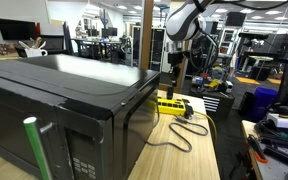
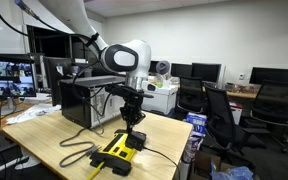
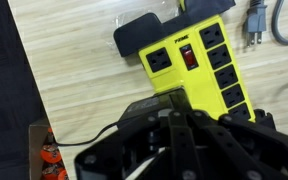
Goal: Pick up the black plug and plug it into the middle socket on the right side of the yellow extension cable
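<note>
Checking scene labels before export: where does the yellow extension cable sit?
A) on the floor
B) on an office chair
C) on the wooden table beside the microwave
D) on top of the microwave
C: in an exterior view the yellow extension cable lies flat on the wooden table, right next to the black microwave.

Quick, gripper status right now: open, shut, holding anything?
Gripper: shut, close above the yellow extension cable; whether anything is clamped between its fingers cannot be told from these views.
</note>
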Motion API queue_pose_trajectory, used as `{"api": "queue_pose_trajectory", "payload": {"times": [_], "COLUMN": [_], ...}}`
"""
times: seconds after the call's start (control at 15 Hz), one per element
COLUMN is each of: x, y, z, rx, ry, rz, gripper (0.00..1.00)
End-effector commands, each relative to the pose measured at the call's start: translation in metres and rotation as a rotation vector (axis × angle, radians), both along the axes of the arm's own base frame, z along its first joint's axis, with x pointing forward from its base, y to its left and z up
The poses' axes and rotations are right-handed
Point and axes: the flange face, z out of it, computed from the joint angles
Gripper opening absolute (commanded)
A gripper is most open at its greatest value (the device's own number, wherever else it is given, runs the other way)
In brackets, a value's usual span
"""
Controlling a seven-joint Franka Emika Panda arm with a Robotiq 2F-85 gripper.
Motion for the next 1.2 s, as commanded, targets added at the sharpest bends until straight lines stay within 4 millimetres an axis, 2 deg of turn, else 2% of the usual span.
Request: {"api": "queue_pose_trajectory", "payload": {"times": [0.0,0.4,0.47,0.53,0.6,0.73,0.8,0.87,1.07,1.13], "x": [0.0,0.0,0.001,0.007,0.015,0.024,0.034,0.038,0.044,0.046], "y": [0.001,0.007,0.009,0.013,0.018,0.026,0.034,0.038,0.049,0.043], "z": [-0.014,-0.02,-0.017,-0.009,0.006,0.019,0.031,0.036,0.042,0.035], "rx": [0.031,-0.001,-0.013,-0.021,-0.031,-0.03,-0.022,-0.025,-0.022,-0.023], "ry": [-0.019,0.078,0.108,0.115,0.116,0.112,0.093,0.054,0.039,0.052], "rz": [0.05,0.079,0.081,0.079,0.076,0.074,0.101,0.116,0.126,0.124], "gripper": [0.0,0.0,0.26,0.28,0.36,0.48,0.61,0.72,0.92,0.74]}}
